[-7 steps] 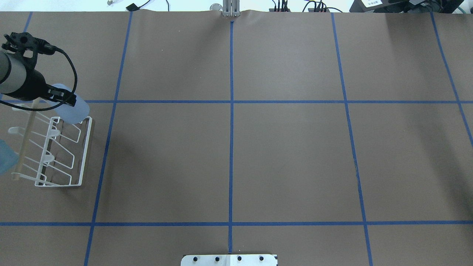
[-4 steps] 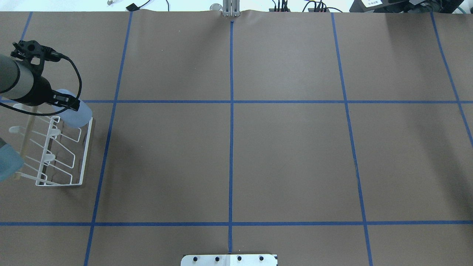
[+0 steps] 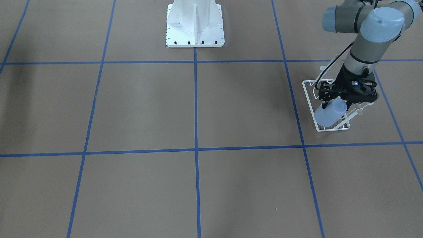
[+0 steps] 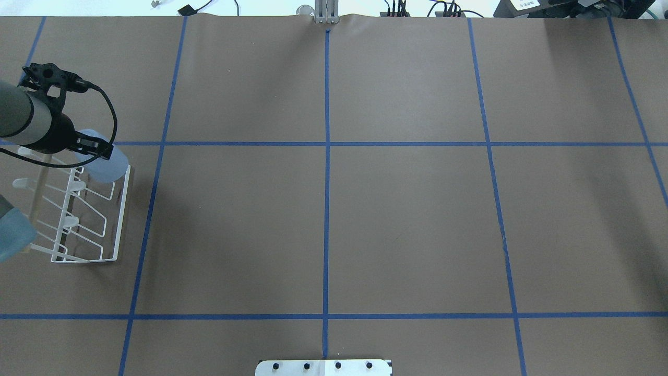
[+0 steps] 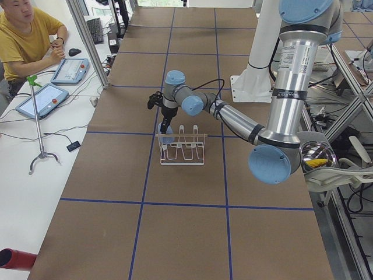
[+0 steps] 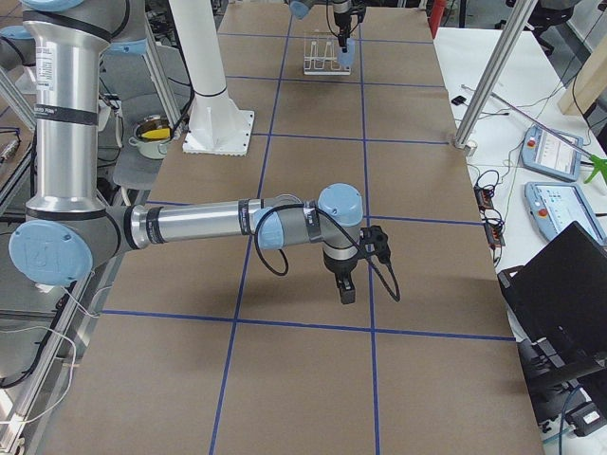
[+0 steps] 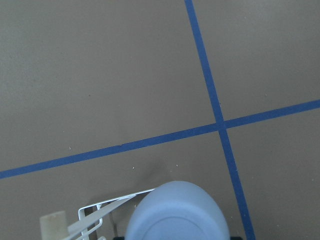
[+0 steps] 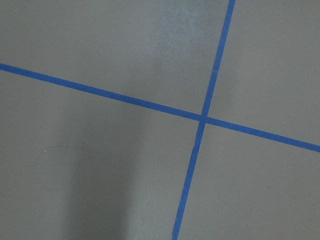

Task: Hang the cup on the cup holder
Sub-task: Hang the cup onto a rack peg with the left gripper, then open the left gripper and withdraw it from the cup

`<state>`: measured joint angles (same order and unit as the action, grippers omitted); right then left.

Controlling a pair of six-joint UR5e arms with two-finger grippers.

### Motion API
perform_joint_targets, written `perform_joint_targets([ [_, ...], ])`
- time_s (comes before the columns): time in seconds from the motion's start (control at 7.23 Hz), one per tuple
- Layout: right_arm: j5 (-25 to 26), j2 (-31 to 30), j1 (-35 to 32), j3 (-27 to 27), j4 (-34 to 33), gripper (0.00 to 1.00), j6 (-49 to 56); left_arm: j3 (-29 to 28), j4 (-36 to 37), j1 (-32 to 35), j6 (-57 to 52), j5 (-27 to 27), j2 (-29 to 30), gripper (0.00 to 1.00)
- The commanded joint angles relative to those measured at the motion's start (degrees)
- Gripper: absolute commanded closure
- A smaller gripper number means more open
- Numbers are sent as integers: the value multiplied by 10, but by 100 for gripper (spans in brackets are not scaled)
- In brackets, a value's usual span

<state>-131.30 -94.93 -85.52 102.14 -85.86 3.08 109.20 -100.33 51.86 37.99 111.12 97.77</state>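
Note:
The pale blue cup (image 4: 104,166) is tilted over the far end of the white wire cup holder (image 4: 121,214), its base pointing outward. My left gripper (image 4: 93,147) is shut on the cup, its black fingers on either side. In the front view the cup (image 3: 327,115) hangs low over the holder's end (image 3: 308,96) below the gripper (image 3: 343,99). The left wrist view shows the cup's base (image 7: 175,212), the holder's wire (image 7: 115,202) and the wooden rod's tip (image 7: 53,225). My right gripper (image 6: 347,292) hovers over bare table far away; I cannot tell whether it is open or shut.
The white robot pedestal (image 3: 195,29) stands at the table's middle edge. Blue tape lines (image 4: 326,209) cross the brown table. An operator (image 5: 26,41) sits beyond the far edge with tablets (image 5: 42,99) and a stand (image 5: 36,116).
My left gripper has lowered and swung toward the holder with the cup, bringing the cup down onto the holder's far end.

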Motion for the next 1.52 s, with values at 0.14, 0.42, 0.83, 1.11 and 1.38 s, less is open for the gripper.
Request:
perform_joint_targets([
  [0.14,4,1,0,-6,-1,0,0,7,-12,1,1,8,2,2],
  [0.42,6,0,0,-5,-1,0,-1,49,35,44,-26,46,0,2],
  [0.83,25,-10,-1,-8,-1,0,0,60,121,184,-250,84,-35,2],
  [1.11,27,-10,-2,-9,-1,0,-1,-5,121,302,-383,158,-58,2],
  [1.38,21,-10,-8,-12,-6,0,-14,-84,121,380,-502,186,-71,2],
])
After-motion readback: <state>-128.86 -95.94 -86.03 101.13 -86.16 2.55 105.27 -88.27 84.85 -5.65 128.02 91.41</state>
